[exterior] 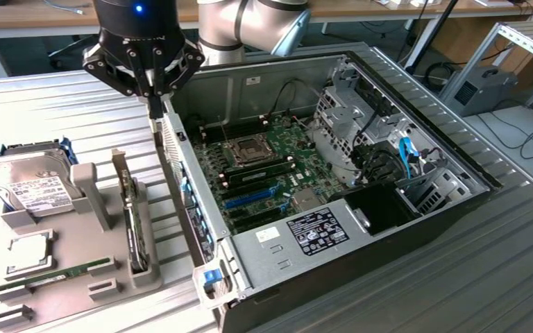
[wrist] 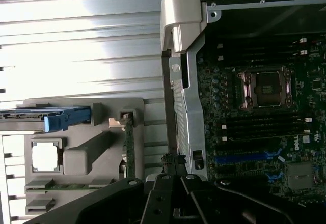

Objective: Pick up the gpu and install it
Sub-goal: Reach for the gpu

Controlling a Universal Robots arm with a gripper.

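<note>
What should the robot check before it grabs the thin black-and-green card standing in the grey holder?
1. Thin black-and-green gpu card upright in the grey plastic holder: ok.
2. Black gripper above the card: not ok, it hangs by the open metal computer case edge.
3. Gripper open: not ok, shut and empty.
4. Case open on top: ok.
5. Long blue motherboard slot free: ok.

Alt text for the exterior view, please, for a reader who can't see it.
The gripper hangs over the wall of an open computer case, its motherboard exposed. On the exterior view's left, the gpu stands on edge in a grey holder, untouched, with a hard drive beside it.
</note>
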